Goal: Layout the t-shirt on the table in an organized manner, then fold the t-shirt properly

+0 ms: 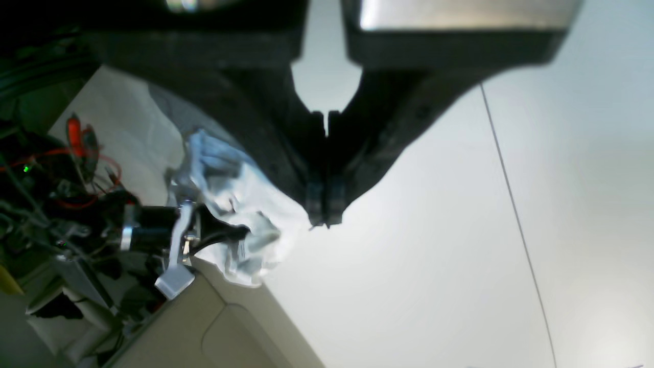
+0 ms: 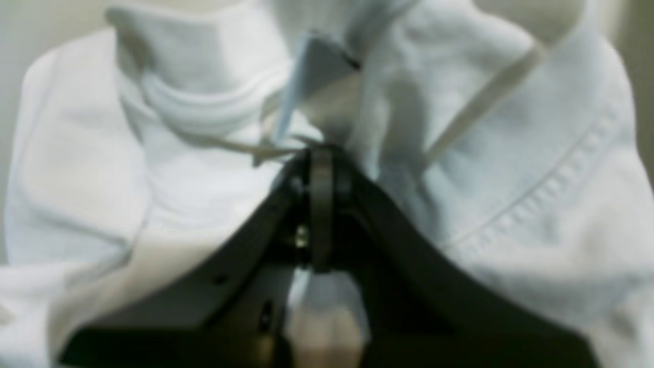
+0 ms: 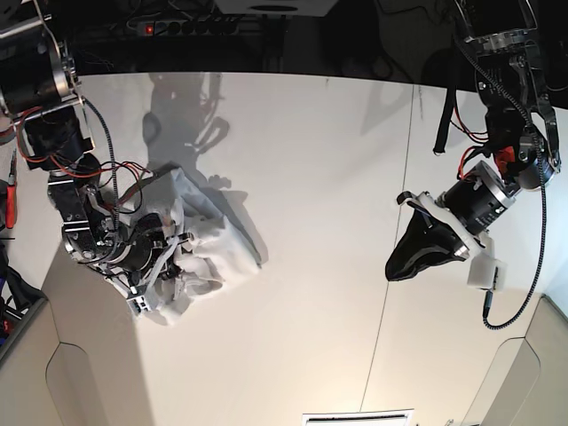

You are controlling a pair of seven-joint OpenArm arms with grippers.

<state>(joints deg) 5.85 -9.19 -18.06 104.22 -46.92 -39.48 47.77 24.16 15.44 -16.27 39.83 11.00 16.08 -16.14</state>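
Note:
The white t-shirt (image 3: 222,240) lies crumpled in a heap at the left edge of the off-white table (image 3: 311,160). My right gripper (image 3: 173,253) is down in the heap, and in the right wrist view it (image 2: 319,151) is shut with folds of the t-shirt (image 2: 511,168) pinched at its tips; a ribbed collar and a stitched hem show around it. My left gripper (image 3: 399,262) hangs shut and empty over bare table far to the right of the shirt. In the left wrist view it (image 1: 322,220) is shut, with the t-shirt (image 1: 235,199) beyond it.
A thin dark seam (image 3: 395,240) crosses the table near the left gripper. The table's left edge runs right beside the shirt (image 3: 53,266). Cables and electronics (image 1: 51,168) sit past that edge. A power strip (image 3: 204,27) lies behind the table.

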